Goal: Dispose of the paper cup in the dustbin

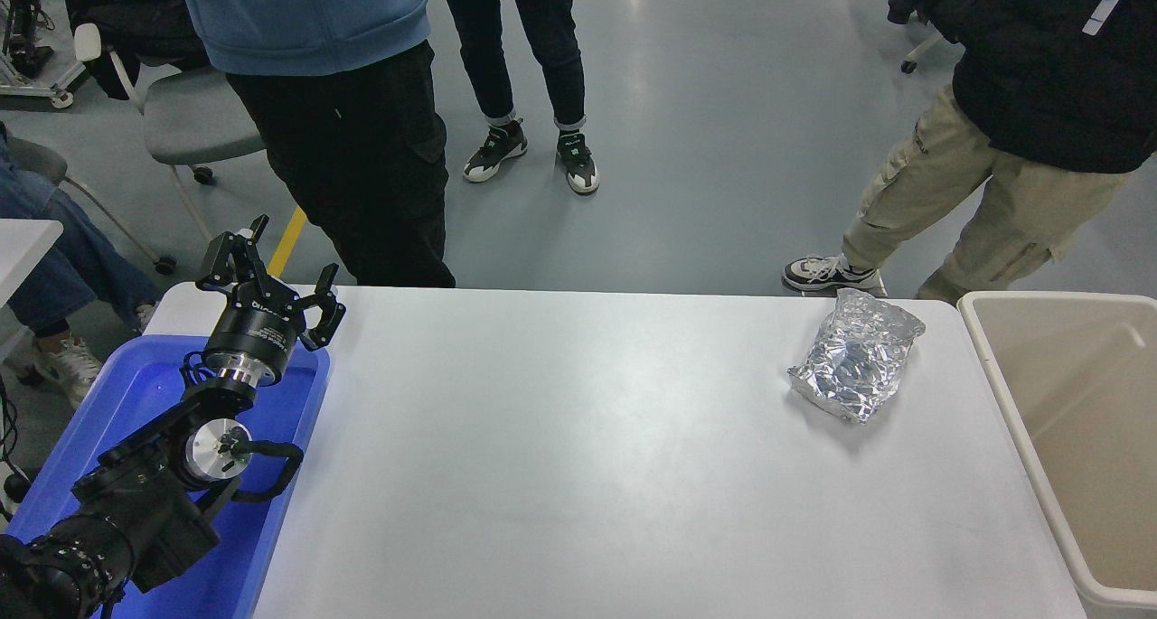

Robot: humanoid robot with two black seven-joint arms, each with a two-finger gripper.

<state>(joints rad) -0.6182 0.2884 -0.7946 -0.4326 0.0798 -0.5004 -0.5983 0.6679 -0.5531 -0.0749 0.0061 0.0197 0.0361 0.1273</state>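
The dustbin (1058, 297) stands off the table's right end, a large beige bin with a thick pale rim and tan inner walls. No paper cup shows on the table or in the part of the bin I can see. My left gripper (271, 277) is parked at the lower left above the blue tray, open and empty. My right arm is out of view.
A crumpled silver foil bag (857, 357) lies on the white table (578, 438) near its far right corner. A shallow blue tray (126, 393) sits at the left end under my left arm. Several people stand at the far side, one (352, 149) close to the table's far left edge.
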